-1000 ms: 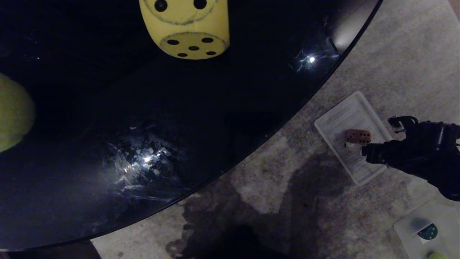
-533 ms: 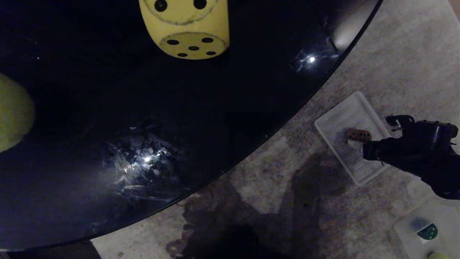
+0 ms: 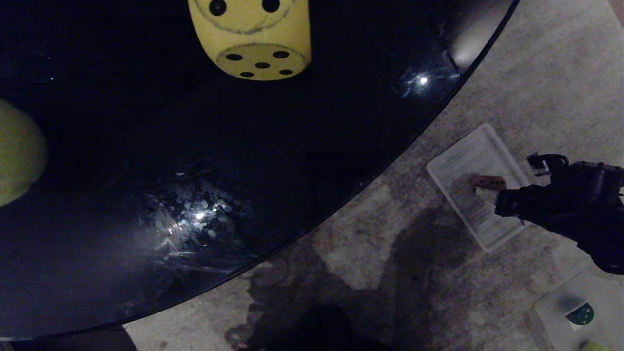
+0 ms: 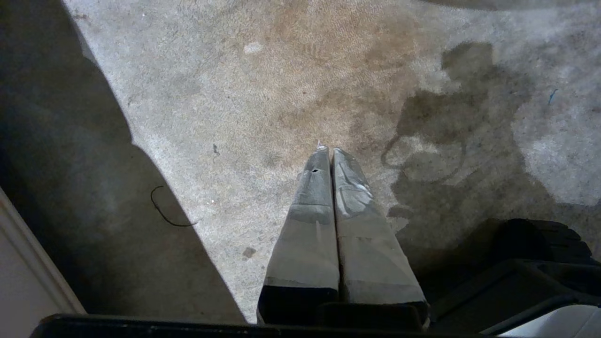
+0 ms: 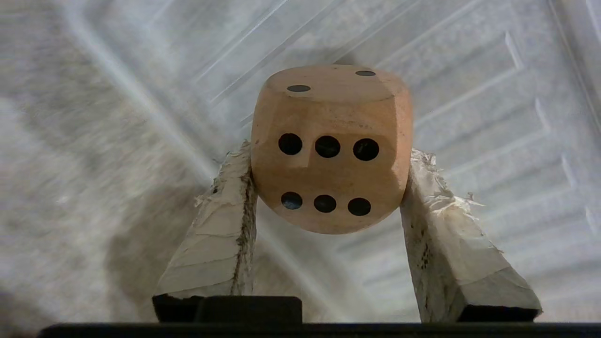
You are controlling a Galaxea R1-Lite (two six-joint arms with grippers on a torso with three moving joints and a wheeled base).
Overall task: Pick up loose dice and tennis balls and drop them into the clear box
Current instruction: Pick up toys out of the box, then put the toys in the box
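Note:
A tan die [image 5: 331,150] with black pips rests on a flat ribbed clear panel [image 3: 463,161] on the carpet. My right gripper [image 5: 329,155] is shut on it, one taped finger [image 5: 225,220] against each side. From the head view the gripper [image 3: 487,194] covers most of this die [image 3: 487,182]. A yellow die [image 3: 251,39] and a tennis ball [image 3: 17,151] lie on the black glass table [image 3: 195,146]. The clear box [image 3: 548,304] sits on the floor at the lower right, with a dark green die [image 3: 580,314] inside and another tennis ball [image 3: 594,346] at its near edge.
My left gripper [image 4: 327,152] hangs shut over bare stained carpet [image 4: 281,70], holding nothing. The table's curved rim [image 3: 390,161] runs between the tabletop and the floor things. Shadows darken the carpet [image 3: 414,273] below it.
The right gripper's fingers have come together onto the tan die, and the hand has settled slightly over it, covering more of the die in the head view. The left arm has not moved.

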